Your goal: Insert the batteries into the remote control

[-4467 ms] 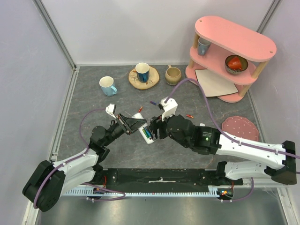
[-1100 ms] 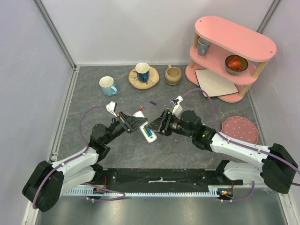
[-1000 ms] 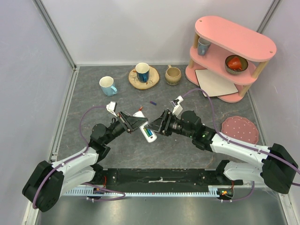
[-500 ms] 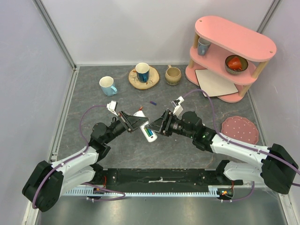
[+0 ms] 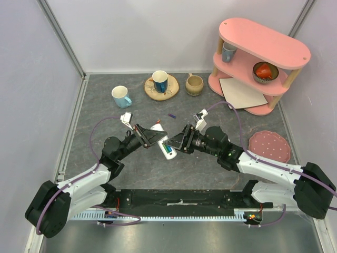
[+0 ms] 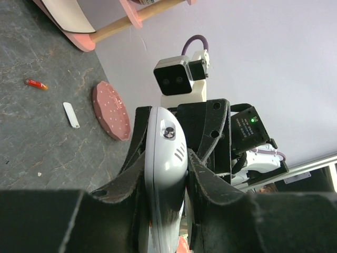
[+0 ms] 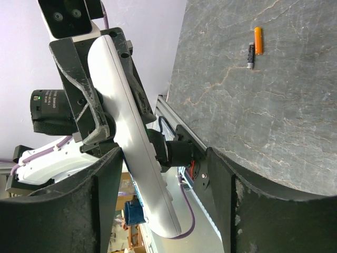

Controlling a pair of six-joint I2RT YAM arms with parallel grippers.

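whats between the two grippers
The remote, clamped in the left gripper, its free end reaching between the right gripper's open fingers. Top and right wrist views show it.

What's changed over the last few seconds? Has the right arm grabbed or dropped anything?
The right end effector swung down from a raised pose over the remote control to a low approach from the right. It is open and holds nothing. The left end effector stays shut on the remote control, and the blue-purple battery has not moved.
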